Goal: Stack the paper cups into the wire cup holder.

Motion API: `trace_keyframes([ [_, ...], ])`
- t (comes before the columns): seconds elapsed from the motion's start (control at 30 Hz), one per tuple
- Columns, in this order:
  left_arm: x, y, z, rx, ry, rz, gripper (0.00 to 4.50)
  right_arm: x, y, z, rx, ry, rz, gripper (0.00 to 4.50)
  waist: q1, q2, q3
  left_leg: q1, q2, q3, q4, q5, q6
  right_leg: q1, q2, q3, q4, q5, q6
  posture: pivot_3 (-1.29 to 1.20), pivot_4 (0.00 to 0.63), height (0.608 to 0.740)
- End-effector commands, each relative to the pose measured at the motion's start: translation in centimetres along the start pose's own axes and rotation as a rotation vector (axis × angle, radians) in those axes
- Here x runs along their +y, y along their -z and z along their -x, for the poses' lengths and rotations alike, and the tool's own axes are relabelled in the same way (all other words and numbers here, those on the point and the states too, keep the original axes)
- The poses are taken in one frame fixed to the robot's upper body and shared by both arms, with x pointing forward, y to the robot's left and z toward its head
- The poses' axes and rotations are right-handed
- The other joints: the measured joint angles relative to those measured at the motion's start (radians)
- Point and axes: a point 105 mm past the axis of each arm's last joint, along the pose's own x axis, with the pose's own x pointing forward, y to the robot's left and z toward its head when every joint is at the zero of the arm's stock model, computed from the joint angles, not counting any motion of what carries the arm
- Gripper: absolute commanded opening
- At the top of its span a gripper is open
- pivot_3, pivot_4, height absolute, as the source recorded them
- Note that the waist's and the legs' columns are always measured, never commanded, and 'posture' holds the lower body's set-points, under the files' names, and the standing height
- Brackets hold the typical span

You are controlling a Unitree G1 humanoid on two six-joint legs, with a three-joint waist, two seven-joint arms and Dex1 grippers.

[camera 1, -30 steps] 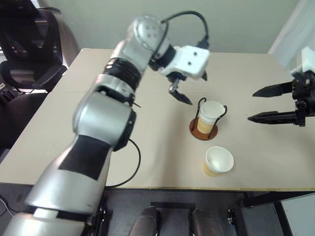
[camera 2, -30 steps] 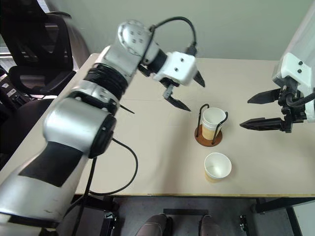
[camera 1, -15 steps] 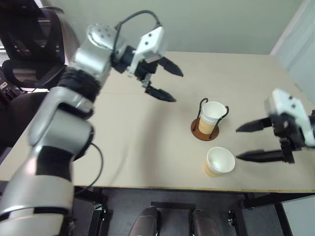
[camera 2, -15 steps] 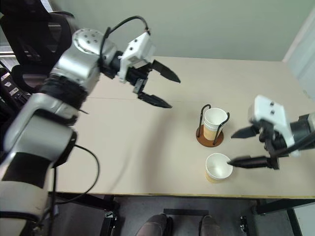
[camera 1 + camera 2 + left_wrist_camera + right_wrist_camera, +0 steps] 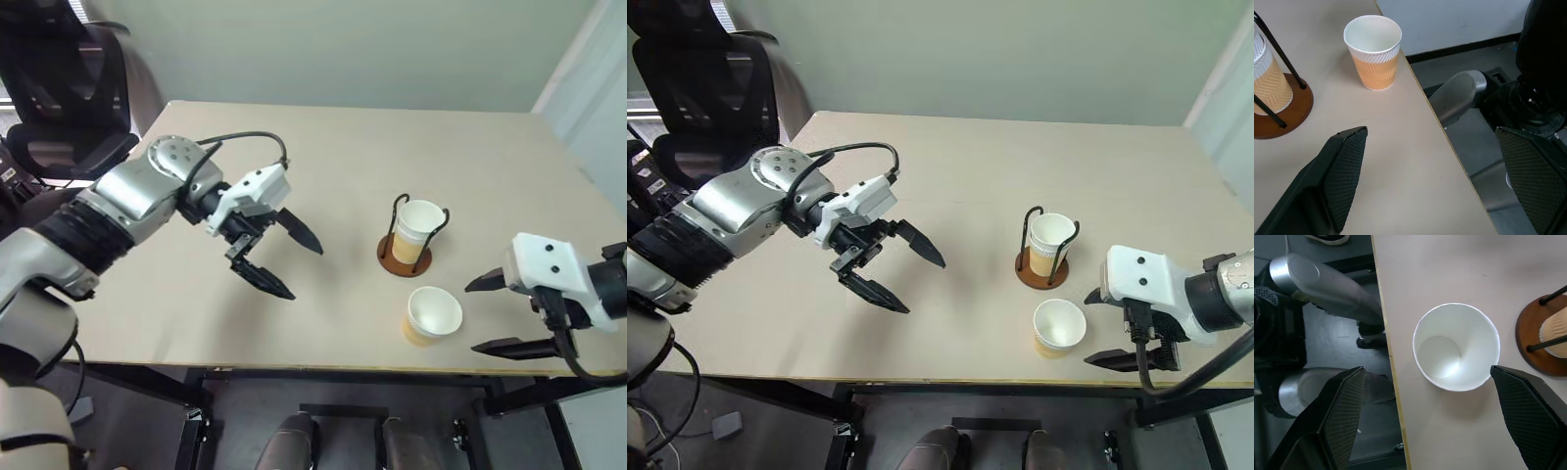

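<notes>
1. Just ahead of the right gripper (image 5: 487,315), near the table's front edge, one small tapered paper cup (image 5: 432,315) with a white inside and tan-yellow wall stands loose and upright, not yet stacked.
2. Beyond that cup from the right gripper, the wire cup holder (image 5: 406,254), a reddish-brown disc with two black wire loops, already carries a stack of cups (image 5: 418,229); how many cannot be told.
3. Both of the right gripper's black fingers stand wide apart and hold nothing.
4. Well off to the far side of the holder, the left gripper (image 5: 278,258) hangs over the beige table (image 5: 323,147), spread wide and empty.
5. Judged from this, one cup remains to be picked up and stacked.
</notes>
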Motion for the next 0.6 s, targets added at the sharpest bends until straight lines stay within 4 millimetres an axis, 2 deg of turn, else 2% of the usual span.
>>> trace_keyframes([
  [0.03, -0.2, -0.6, 0.2, 0.001, 0.018, -0.06, 4.49, -0.7, -0.2, -0.1, 0.016, 0.025, 0.066, 4.16, -0.002, 0.0, 0.0, 0.0, 0.0, 0.0, 0.0, 0.001, 0.0, 0.0, 0.001, -0.001, 0.0, 0.001, -0.001, 0.0, 0.15, 0.74],
  [0.3, 0.5, -0.7, 0.7, 0.0, -0.02, -0.089, 4.49, -1.4, -0.4, -1.8, 0.01, 0.005, 0.122, 4.16, -0.009, 0.0, 0.0, 0.0, 0.001, -0.002, -0.003, 0.005, -0.003, -0.002, 0.002, 0.0, 0.001, 0.004, -0.002, 0.0, 0.15, 0.74],
  [0.53, 0.8, -0.9, 0.8, -0.006, -0.031, -0.09, 4.49, -0.7, 0.1, -3.4, 0.037, -0.053, 0.162, 4.16, -0.009, 0.0, 0.0, -0.002, 0.001, -0.001, -0.009, 0.007, -0.007, -0.005, 0.001, -0.002, -0.003, 0.003, -0.002, 0.0, 0.15, 0.74],
  [0.6, 0.8, -0.9, 0.8, -0.006, -0.033, -0.09, 4.49, -0.6, 0.3, -3.6, 0.048, -0.06, 0.168, 4.16, -0.008, 0.0, 0.0, -0.003, 0.001, -0.001, -0.01, 0.01, -0.012, -0.005, 0.001, -0.002, -0.005, 0.003, -0.001, 0.0, 0.15, 0.74],
])
